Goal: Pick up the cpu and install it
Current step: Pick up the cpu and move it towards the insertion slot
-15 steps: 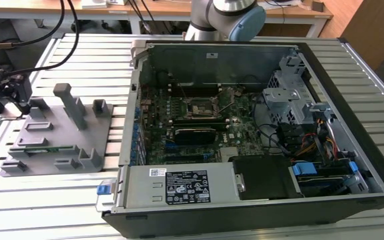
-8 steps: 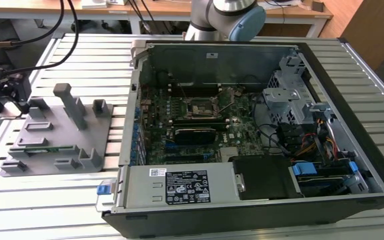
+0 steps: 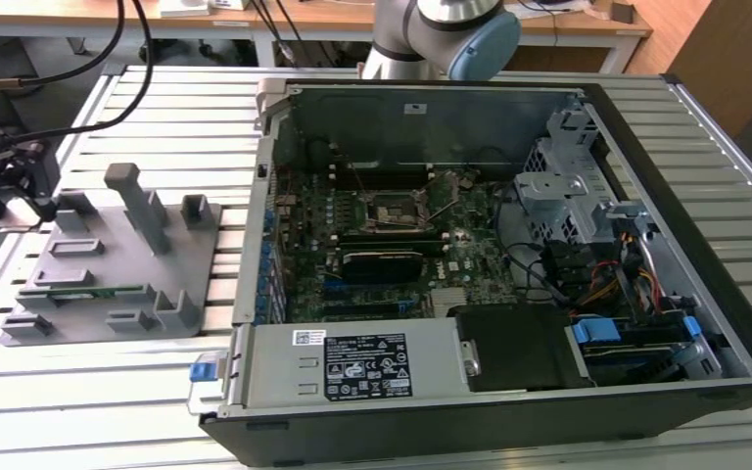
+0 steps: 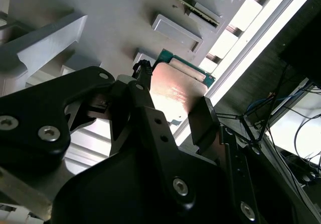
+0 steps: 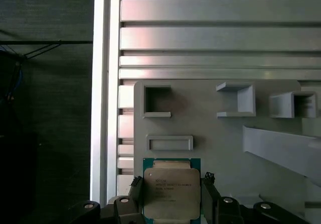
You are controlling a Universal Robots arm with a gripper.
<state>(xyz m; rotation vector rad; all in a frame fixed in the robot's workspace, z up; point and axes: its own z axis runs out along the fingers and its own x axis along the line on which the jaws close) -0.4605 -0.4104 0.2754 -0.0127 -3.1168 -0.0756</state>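
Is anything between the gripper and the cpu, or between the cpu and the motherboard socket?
Nothing visible separates them: the gripper holds the square silver-topped cpu in the air near the grey fixture plate. Towards the black-framed motherboard socket, the open black computer case's side wall stands between plate and board, so the way probably runs over it.

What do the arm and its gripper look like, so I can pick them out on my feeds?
The arm is a silver-grey tube with a rounded light blue joint cap. The gripper is matte black, built from flat angular link plates fastened with silver socket-head screws, and it ends in two slim black fingers. Black cables trail nearby in the exterior view.
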